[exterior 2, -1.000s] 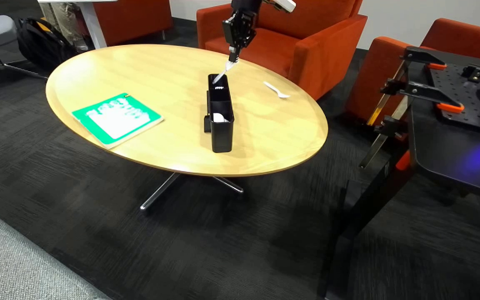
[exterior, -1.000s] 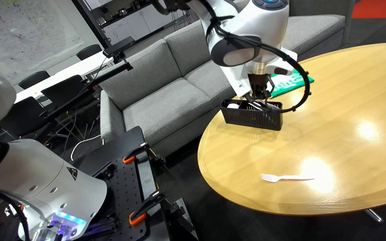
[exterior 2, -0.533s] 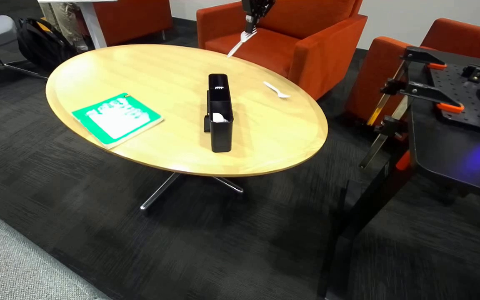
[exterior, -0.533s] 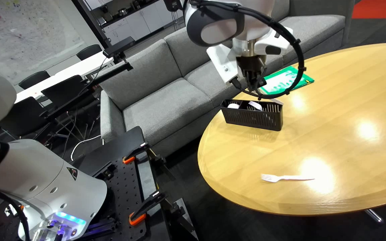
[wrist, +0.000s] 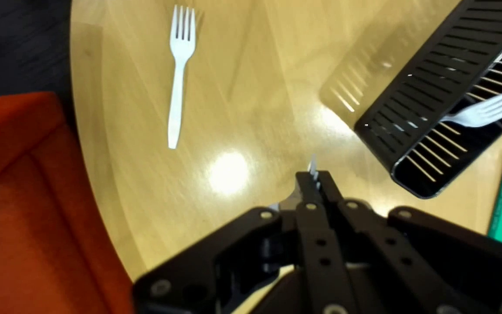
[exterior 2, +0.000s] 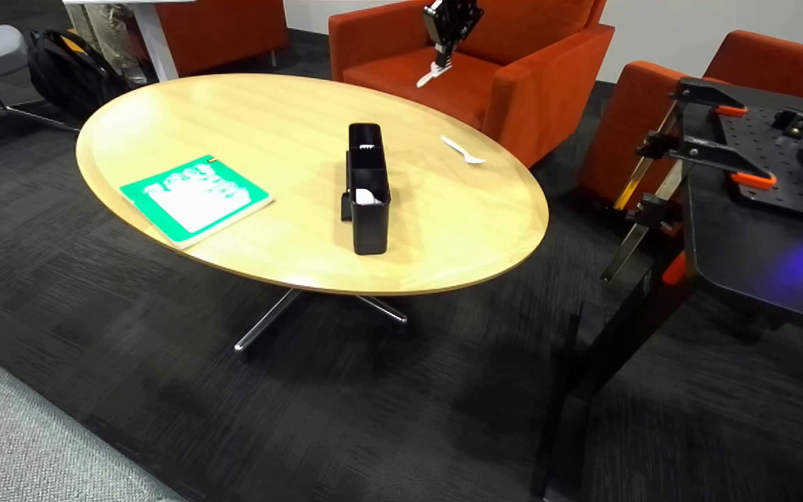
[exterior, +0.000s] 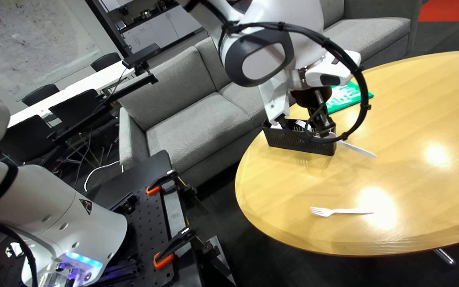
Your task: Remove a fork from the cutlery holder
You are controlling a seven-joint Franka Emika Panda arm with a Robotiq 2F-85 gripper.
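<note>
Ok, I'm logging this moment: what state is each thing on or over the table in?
Cutlery holder: upright, open-topped, partly filled.
Held fork: tilted, raised, outside the holder.
Jaws: shut on the held fork.
Fork in holder: slanted, tines up.
Rounded white piece in holder: partly hidden.
Loose fork: lying flat.
Green-and-white item: lying flat.

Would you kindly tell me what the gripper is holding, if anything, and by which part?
A fork, held by its tined end in the gripper.

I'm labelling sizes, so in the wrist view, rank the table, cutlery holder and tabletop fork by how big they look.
Largest: table
Next: cutlery holder
Smallest: tabletop fork
The frame cuts off the first two.
</note>
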